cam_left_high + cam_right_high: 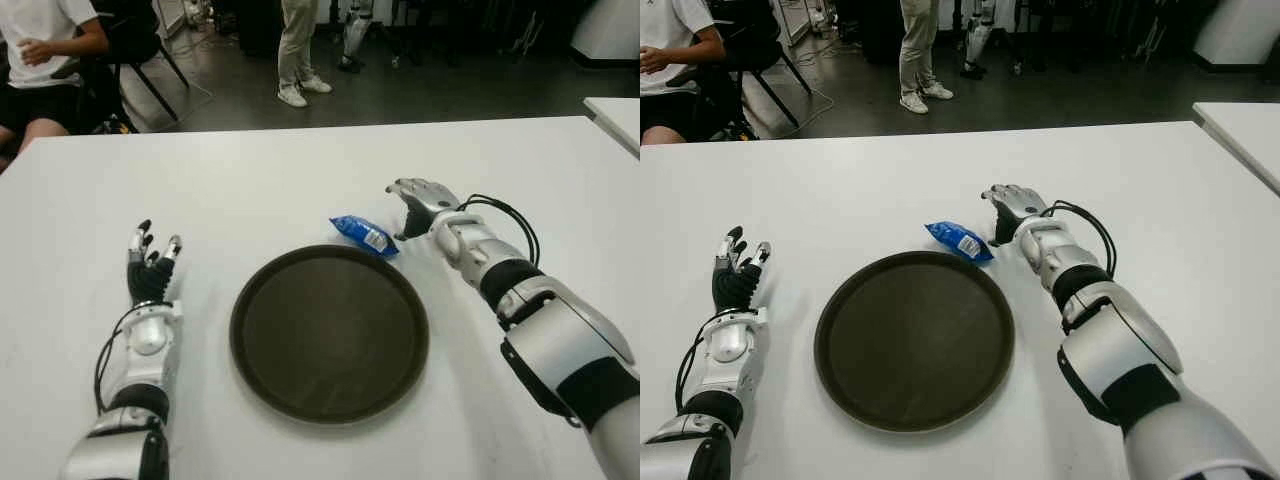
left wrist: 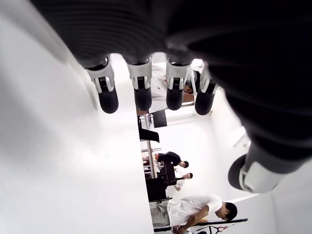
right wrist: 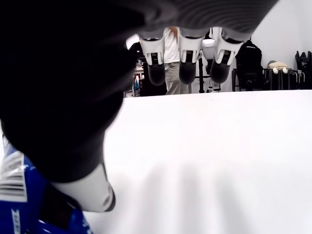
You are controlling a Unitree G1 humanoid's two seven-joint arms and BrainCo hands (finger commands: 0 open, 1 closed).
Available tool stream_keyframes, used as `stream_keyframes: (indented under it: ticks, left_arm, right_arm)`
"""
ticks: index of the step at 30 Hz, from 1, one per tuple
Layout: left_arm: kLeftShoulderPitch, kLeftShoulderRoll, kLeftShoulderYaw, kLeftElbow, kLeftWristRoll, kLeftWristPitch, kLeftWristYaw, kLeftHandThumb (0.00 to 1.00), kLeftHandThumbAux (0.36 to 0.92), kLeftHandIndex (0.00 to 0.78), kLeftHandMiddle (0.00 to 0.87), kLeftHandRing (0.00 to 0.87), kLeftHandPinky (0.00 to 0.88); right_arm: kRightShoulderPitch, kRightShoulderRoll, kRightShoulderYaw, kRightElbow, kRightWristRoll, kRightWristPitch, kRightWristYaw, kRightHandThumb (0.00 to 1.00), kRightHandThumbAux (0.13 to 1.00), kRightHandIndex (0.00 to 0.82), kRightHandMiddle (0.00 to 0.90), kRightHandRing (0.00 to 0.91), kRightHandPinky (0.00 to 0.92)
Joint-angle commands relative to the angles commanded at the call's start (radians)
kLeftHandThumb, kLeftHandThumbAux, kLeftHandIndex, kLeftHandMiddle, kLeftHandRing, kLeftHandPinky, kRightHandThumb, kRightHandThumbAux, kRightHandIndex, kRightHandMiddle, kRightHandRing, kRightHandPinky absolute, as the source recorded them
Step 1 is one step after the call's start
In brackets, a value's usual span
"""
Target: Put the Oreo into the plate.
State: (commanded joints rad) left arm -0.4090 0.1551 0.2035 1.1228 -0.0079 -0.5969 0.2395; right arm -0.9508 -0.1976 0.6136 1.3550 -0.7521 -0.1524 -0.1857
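Observation:
A blue Oreo packet [image 1: 364, 235] lies on the white table [image 1: 300, 180] just beyond the far right rim of the round dark plate [image 1: 329, 332]. My right hand [image 1: 418, 205] hovers just right of the packet, fingers spread and holding nothing; in the right wrist view the blue wrapper [image 3: 29, 204] shows beside the thumb [image 3: 85, 190]. My left hand [image 1: 150, 262] shows left of the plate, fingers extended and empty.
A person [image 1: 40, 60] sits at the far left beyond the table, and another person's legs [image 1: 297, 50] stand behind it. A second white table's corner [image 1: 615, 115] shows at the far right.

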Motion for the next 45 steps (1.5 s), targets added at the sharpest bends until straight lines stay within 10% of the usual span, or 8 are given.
stream_keyframes:
  ticks: [29, 45]
  left_arm:
    - [0.0, 0.001, 0.003, -0.006, 0.001, 0.009, -0.003, 0.347, 0.584, 0.006, 0.015, 0.0, 0.0]
    - [0.001, 0.003, -0.001, -0.012, 0.004, 0.013, -0.011, 0.359, 0.599, 0.005, 0.004, 0.0, 0.0]
  right_arm:
    - [0.036, -0.049, -0.002, 0.001, 0.009, 0.023, -0.012, 0.264, 0.843, 0.0, 0.0, 0.0, 0.03]
    - [-0.017, -0.028, -0.014, -0.012, 0.015, 0.029, -0.016, 0.242, 0.786, 0.0, 0.0, 0.0, 0.064]
